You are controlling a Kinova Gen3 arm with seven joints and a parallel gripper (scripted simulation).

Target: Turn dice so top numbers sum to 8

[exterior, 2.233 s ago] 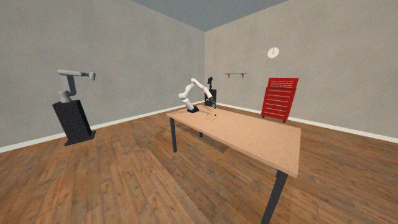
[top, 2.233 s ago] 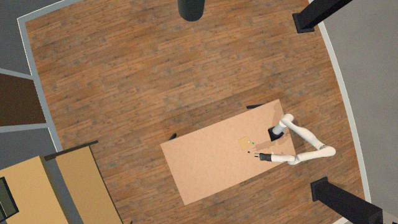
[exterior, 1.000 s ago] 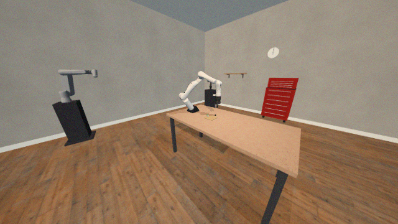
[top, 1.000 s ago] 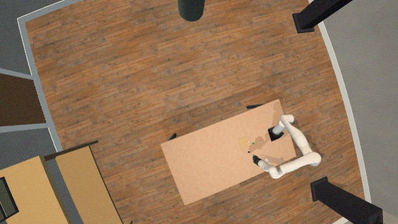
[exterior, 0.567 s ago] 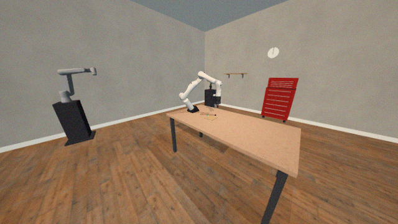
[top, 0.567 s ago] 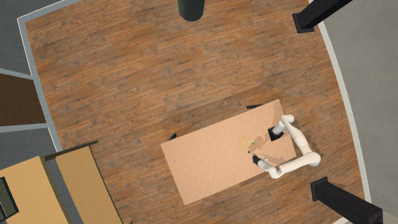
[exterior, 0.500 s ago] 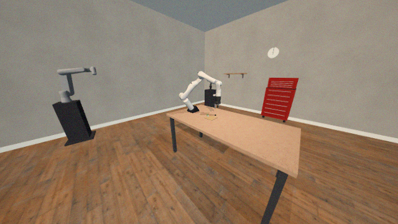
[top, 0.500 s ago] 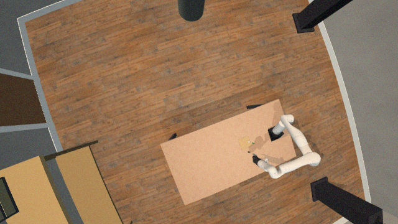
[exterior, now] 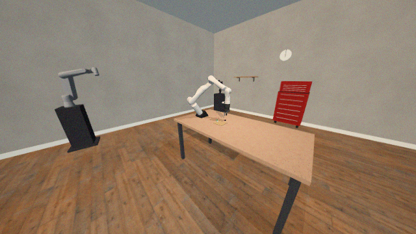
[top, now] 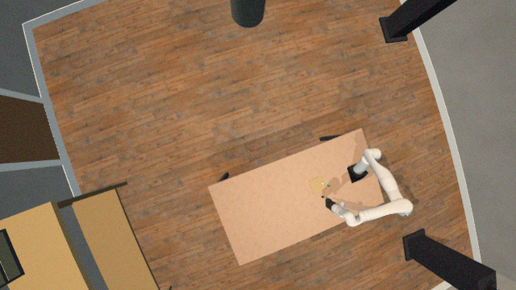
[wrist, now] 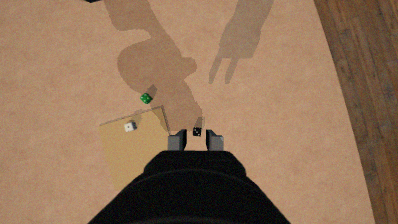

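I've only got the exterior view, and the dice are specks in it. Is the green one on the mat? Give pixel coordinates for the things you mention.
Observer: No. The wrist view shows the green die (top: pixel 328 185) (exterior: pixel 217 120) (wrist: pixel 145 98) just past an edge of the mat (top: pixel 315 186) (exterior: pixel 221 123) (wrist: pixel 120 152), on the table.

Operator: And the black die, is the hand around it?

Observer: In the wrist view the black die (top: pixel 322 196) (exterior: pixel 225 120) (wrist: pixel 197 132) lines up with the opening of the hand (top: pixel 326 200) (exterior: pixel 225 114) (wrist: pixel 196 136), with a gap showing on each side; it isn't gripped.

Operator: What about the white one?

Observer: The white die (top: pixel 322 184) (wrist: pixel 130 126) is on the mat, near the edge closest to the green die, as the wrist view shows.
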